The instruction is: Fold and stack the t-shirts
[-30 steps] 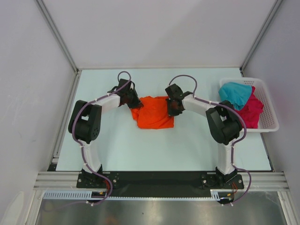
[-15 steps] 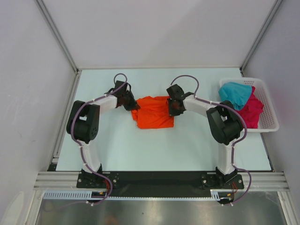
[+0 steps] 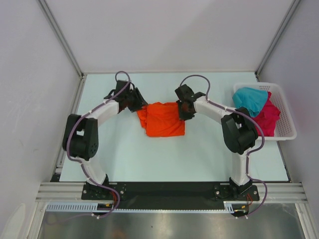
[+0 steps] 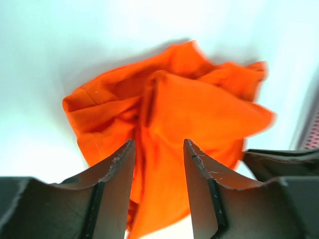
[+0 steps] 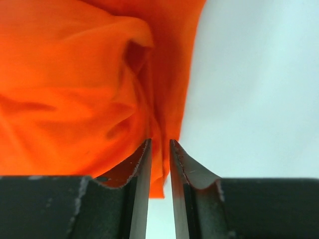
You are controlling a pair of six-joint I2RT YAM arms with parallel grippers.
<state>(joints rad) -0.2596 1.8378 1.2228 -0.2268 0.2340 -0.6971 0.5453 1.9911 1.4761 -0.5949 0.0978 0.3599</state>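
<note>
Now mid-fold, I'd say: orange shirt [image 3: 163,120] lies mid-table [image 3: 209,149]. L gripper [image 4: 159,144] at its 10 o'clock, released; R gripper [image 5: 159,142] at 2, barely parted, hem loose. Next: regrasp far edge, fold toward 6.

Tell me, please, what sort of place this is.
Probably a robotics lab test cell: two robot arms bolted to a metal frame rail, plain white panel walls boxing in a pale table, with an orange t-shirt and a white basket as props.
</note>
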